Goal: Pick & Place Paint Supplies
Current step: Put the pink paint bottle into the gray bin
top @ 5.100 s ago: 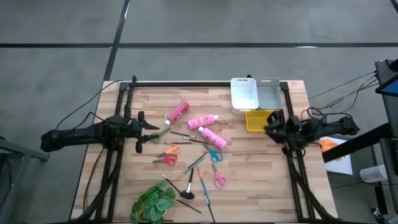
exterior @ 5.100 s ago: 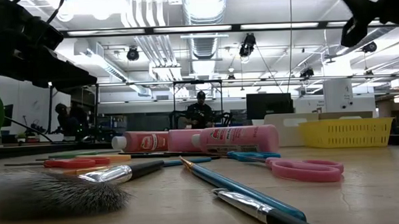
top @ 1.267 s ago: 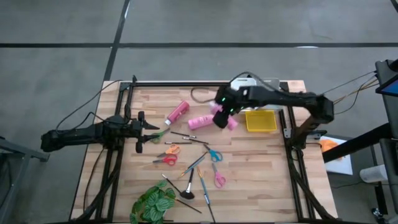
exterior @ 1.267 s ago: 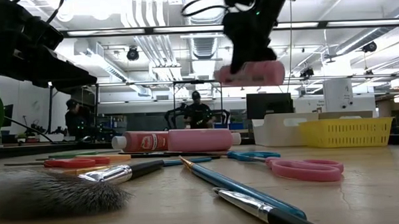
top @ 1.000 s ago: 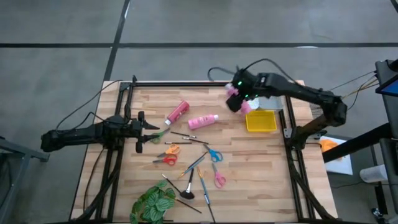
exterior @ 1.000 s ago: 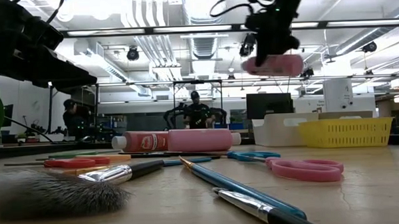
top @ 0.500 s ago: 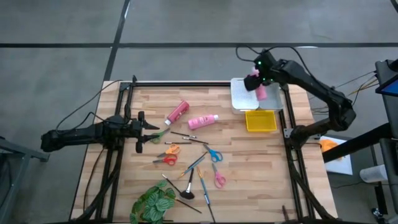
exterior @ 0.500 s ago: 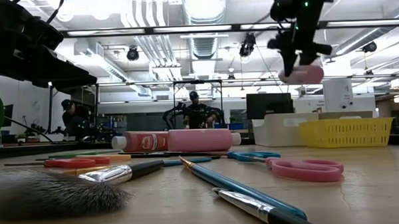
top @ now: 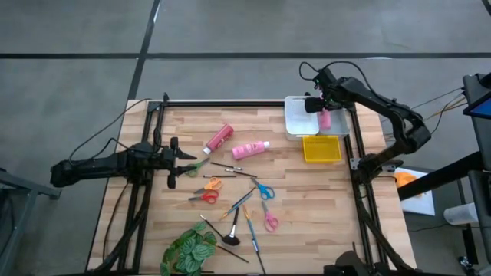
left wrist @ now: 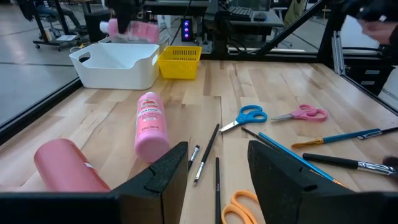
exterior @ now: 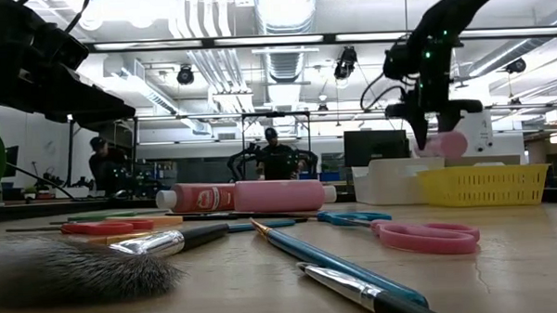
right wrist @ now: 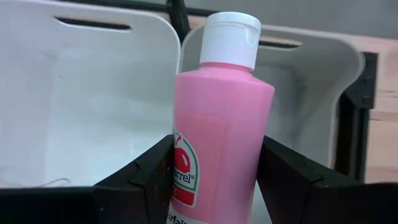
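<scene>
Pretty clearly a robotics lab or big open workshop, not anyone's home. The low view looks past the worktop (exterior: 505,260) into a wide hall with exposed ceiling ducts (exterior: 286,12), long strip lights (exterior: 256,41) and hanging cables. There's a person (exterior: 277,157) seated back there at another black-framed rig, plus another person (exterior: 98,163) off at the side by more benches and a dark monitor (exterior: 369,147). From above you get bare grey concrete floor (top: 230,31) with dark lines across it, and the butcher-block worktop sits in a black metal frame (top: 222,103) with loose wires trailing off both sides.
</scene>
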